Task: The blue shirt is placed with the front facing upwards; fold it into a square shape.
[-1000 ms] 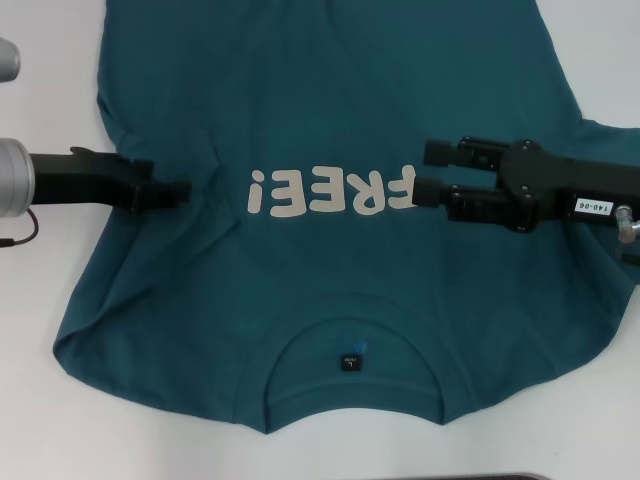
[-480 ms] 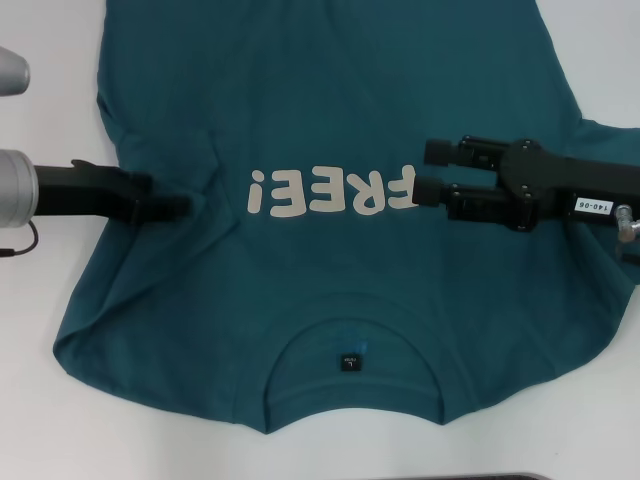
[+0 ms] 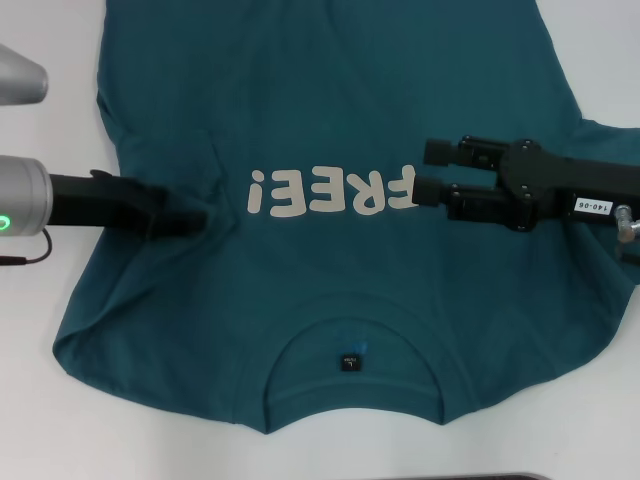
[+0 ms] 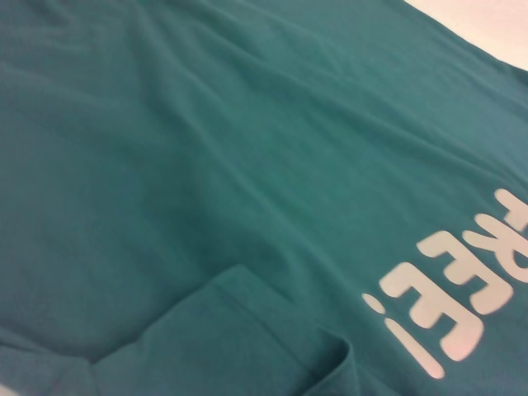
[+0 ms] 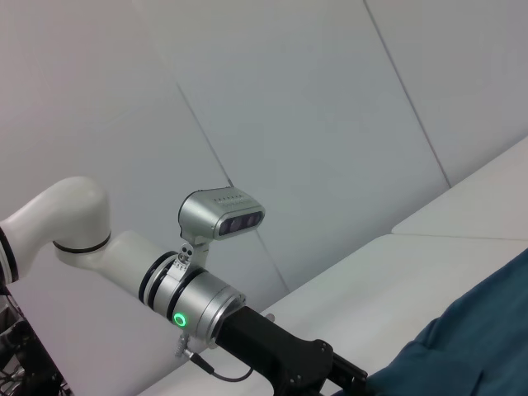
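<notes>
One blue shirt is seen, spread front-up on the white table, collar nearest the robot, w/ one small black neck label inside the collar. One off-white "FREE!" print is read upside down in the head view. Two grippers are counted.

The shirt's far end is cut off by the head view's top edge, so hem & lower body are not shown. A folded sleeve edge is picked up in the left wrist view; that arm's own fingers are not shown there. In the right wrist view only a corner of shirt is seen, plus the left arm farther off.

Left gripper is laid low on the fabric at the shirt's left side, just beside the "!" end of the print. Its fingertips merge into one dark tip against the cloth; jaws are apart, w/ no cloth pinched.

Right gripper is held at the "F" end of the print. Its two fingers are set clearly apart, w/ shirt visible between them; nothing is clamped. Contact w/ the cloth can't be judged.
</notes>
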You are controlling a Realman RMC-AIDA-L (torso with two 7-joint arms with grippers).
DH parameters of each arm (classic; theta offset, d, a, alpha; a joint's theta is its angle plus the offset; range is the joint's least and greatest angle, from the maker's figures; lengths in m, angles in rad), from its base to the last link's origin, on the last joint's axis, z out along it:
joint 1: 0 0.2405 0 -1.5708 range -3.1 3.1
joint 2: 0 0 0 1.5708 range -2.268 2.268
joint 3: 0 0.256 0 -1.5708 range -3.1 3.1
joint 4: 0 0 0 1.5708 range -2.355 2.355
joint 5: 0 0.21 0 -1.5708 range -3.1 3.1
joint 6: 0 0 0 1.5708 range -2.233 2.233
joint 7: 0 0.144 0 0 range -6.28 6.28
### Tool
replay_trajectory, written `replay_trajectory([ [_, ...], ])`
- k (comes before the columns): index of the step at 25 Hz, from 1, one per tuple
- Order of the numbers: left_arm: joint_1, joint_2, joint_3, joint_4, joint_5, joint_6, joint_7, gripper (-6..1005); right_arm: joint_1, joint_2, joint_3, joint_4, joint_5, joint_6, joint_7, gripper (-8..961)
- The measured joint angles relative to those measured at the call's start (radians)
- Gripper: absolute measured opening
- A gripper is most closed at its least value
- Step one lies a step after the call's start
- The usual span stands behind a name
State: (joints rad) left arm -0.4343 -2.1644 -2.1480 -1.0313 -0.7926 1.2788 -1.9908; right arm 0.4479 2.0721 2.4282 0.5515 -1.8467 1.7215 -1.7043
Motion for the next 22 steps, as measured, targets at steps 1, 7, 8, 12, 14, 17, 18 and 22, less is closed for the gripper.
replay_trajectory([
  [1,-0.001,0.000,0.006,-0.001,0.000,0.008,0.000,647,0.000,0.000,0.000,0.000,0.000,0.000,-0.001,760],
  [7,-0.004,-0.002,0.027,-0.008,-0.004,0.056,0.000,649,0.000,0.000,0.000,-0.001,0.000,0.003,-0.003,760],
  [8,-0.005,-0.002,0.027,-0.008,-0.006,0.065,0.000,650,0.000,0.000,0.000,-0.001,0.000,0.003,-0.003,760],
  [12,-0.008,-0.002,0.029,-0.010,-0.017,0.107,0.002,651,-0.003,-0.001,0.000,-0.002,0.000,0.004,-0.003,760],
  [14,-0.009,-0.002,0.031,-0.010,-0.020,0.122,0.003,652,-0.004,-0.001,0.000,-0.002,0.000,0.004,-0.004,760],
  [17,-0.009,-0.002,0.033,-0.011,-0.055,0.182,0.007,653,-0.006,-0.002,0.000,-0.002,0.000,0.004,-0.005,760],
  [18,-0.009,-0.002,0.033,-0.011,-0.055,0.182,0.007,654,-0.007,-0.002,0.000,-0.002,0.000,0.004,-0.005,760],
  [22,-0.003,0.002,0.020,-0.035,-0.119,0.241,0.030,655,-0.008,-0.002,0.001,0.002,0.000,0.004,-0.003,759],
])
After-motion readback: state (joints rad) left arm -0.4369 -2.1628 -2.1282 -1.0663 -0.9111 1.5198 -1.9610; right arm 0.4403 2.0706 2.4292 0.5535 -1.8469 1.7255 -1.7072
